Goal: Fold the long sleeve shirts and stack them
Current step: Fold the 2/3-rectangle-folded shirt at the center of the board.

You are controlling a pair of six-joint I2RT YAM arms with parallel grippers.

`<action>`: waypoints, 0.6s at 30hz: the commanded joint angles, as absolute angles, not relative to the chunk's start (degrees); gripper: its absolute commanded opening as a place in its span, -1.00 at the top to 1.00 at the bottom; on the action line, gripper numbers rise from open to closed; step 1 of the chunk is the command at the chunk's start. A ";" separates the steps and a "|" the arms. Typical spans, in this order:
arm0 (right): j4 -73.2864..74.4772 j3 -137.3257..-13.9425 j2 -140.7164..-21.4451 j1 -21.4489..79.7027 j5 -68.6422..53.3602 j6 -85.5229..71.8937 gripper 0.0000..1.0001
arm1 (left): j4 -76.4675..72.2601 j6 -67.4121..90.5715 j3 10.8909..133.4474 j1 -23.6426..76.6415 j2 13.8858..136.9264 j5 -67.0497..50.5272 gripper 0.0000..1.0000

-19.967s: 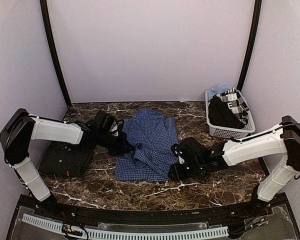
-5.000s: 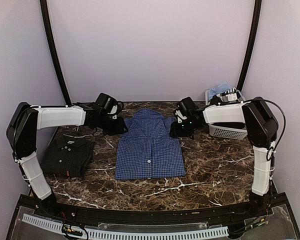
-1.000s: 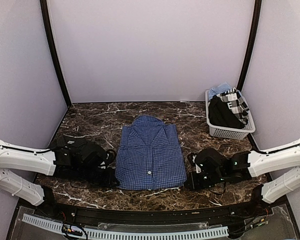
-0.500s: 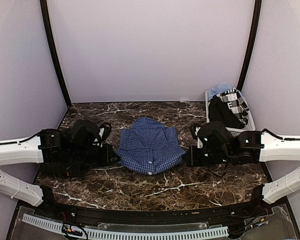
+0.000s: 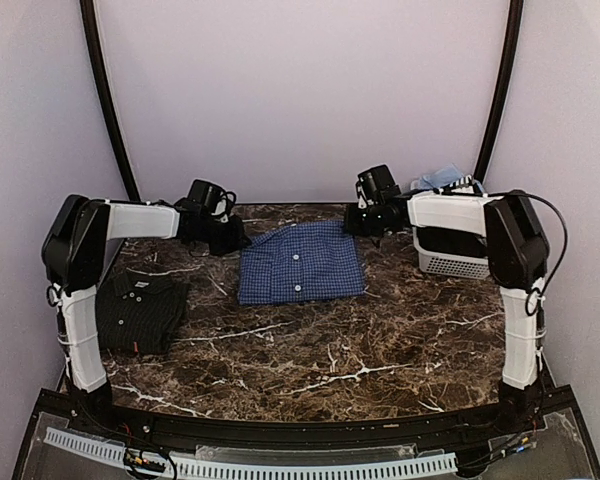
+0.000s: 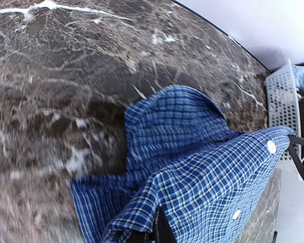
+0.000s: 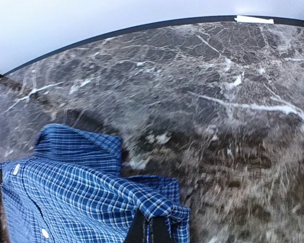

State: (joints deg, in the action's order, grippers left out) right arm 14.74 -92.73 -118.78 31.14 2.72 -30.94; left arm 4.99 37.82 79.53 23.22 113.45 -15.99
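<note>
- A dark marble table [image 5: 380, 340] sits inside pale lilac walls [image 5: 300, 100]. From above, the blue shirt [image 5: 300, 262] lies towards the far side as a compact rectangle, button strip up.
- The black shirt [image 5: 138, 310] lies folded to the left of the blue shirt and nearer the arm bases, well apart from it. A white basket [image 5: 445, 262] of other clothes stands to the blue shirt's right.
- The left claw [image 5: 232, 238] is at the blue shirt's far left corner and the right claw [image 5: 352, 222] at its far right corner, both arms stretched out.
- Left wrist view: the claw is clenched on a doubled edge of checked cloth, which hangs over the collar below.
- Right wrist view: the same, with a corner pinched tight and raised just above the table.
- Judgement: this looks like the hem-to-collar fold, nearly complete.
- Next move: lower the corners square onto the collar end and release, then carry the bundle onto the black shirt.
</note>
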 commanded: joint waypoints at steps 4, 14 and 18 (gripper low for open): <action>16.47 -105.57 -135.70 28.39 -5.44 -27.97 1.00 | 2.89 37.84 90.06 21.74 127.51 -20.52 1.00; 5.36 -75.38 -118.98 31.21 -6.29 -32.08 1.00 | -5.11 41.34 74.07 24.31 116.22 -22.40 1.00; -1.43 -56.37 -104.23 33.52 -5.29 -36.28 1.00 | -9.54 44.70 60.50 28.57 104.70 -20.26 1.00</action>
